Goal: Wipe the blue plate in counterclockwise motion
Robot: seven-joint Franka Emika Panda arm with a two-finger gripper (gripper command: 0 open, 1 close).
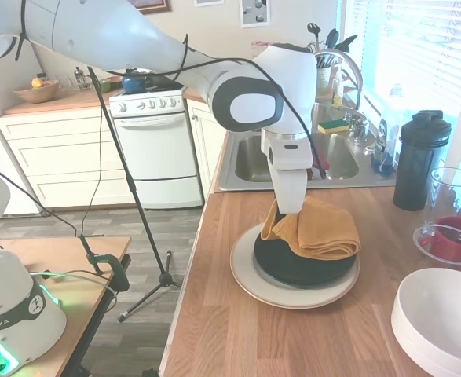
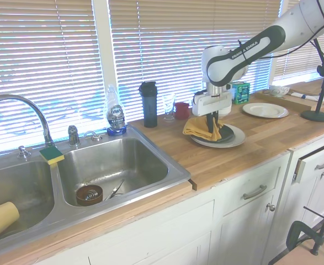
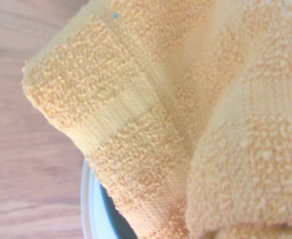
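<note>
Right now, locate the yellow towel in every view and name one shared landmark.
First exterior: yellow towel at centre, on the blue plate's far side.
Second exterior: right of centre, draped over the plate's sink-side edge.
Wrist: fills the picture.
Landmark: cream plate underneath.

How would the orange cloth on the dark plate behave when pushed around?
The orange cloth looks floppy: it lies in bunched folds, so it would probably crumple rather than slide flat. Its looped terry surface likely grips. It overhangs the blue plate and may drag off.
</note>
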